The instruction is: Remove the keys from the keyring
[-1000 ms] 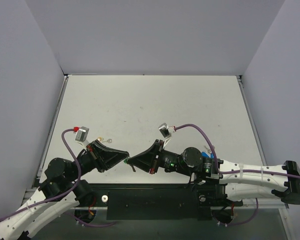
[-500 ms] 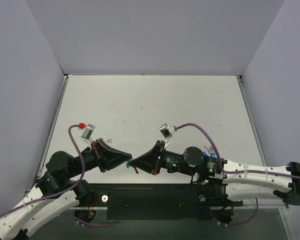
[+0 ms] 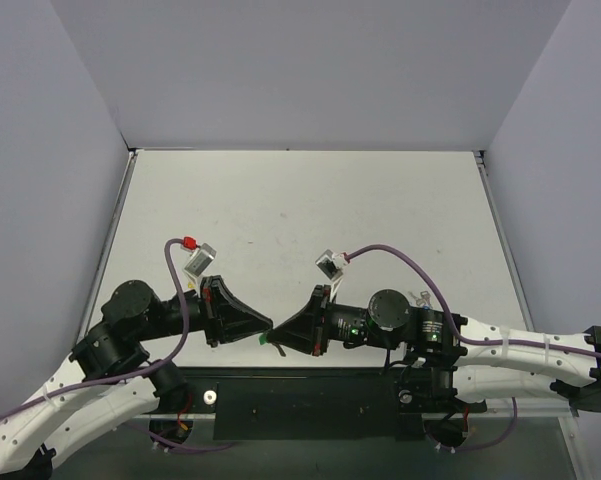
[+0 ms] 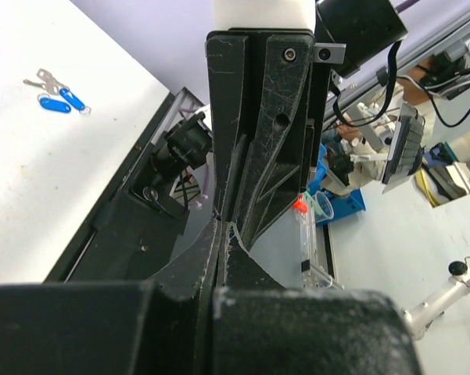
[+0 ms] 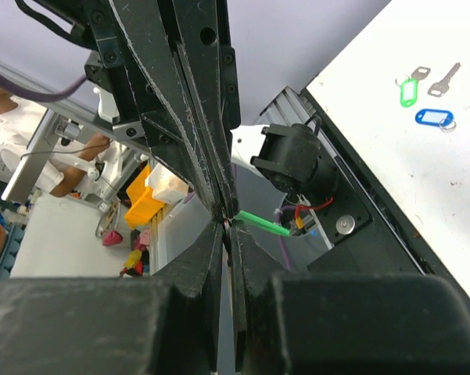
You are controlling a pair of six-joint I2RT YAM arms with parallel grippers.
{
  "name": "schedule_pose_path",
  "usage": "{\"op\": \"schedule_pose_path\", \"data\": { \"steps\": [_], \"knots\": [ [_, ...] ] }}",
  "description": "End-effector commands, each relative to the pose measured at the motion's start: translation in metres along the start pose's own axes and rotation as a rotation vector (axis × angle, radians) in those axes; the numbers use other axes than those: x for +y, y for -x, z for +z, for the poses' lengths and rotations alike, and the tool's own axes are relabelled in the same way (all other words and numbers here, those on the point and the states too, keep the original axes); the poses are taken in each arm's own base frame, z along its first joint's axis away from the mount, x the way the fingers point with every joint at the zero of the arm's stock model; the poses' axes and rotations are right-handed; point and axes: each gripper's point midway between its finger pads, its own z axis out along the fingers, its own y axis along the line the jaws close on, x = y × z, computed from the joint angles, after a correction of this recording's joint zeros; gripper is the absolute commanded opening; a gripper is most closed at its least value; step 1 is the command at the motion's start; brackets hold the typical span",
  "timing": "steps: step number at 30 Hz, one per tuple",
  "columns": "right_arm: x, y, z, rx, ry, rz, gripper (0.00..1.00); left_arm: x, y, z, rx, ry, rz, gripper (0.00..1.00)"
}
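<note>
Right gripper, clamped on a small green plastic key tag (image 5: 263, 223), meets the left gripper, also clamped, nothing visible in it. Best pulled apart slowly, grips firm.

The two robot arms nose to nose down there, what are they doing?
The left gripper and right gripper meet tip to tip at the near edge of the white table, both shut. A small bright green plastic key tag sticks out where they meet, seemingly pinched by the right one. Its key sticks out below the right fingertips, but progress is unclear.
</note>
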Motion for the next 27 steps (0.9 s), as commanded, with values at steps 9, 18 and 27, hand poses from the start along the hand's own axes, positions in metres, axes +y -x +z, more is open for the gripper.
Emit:
{"op": "schedule_pose_path", "data": {
  "steps": [9,18,27],
  "knots": [
    [0.011,0.015,0.001,-0.049,0.013,-0.022,0.00,-0.024,0.002,-0.002,0.099,-0.034,0.050,0.23],
    [0.015,0.018,-0.007,-0.081,0.040,-0.021,0.00,-0.029,0.039,-0.010,-0.111,0.016,0.025,0.80],
    [0.039,0.027,-0.011,-0.115,0.145,-0.027,0.00,-0.033,0.052,-0.028,-0.327,-0.082,-0.031,0.73]
  ]
}}
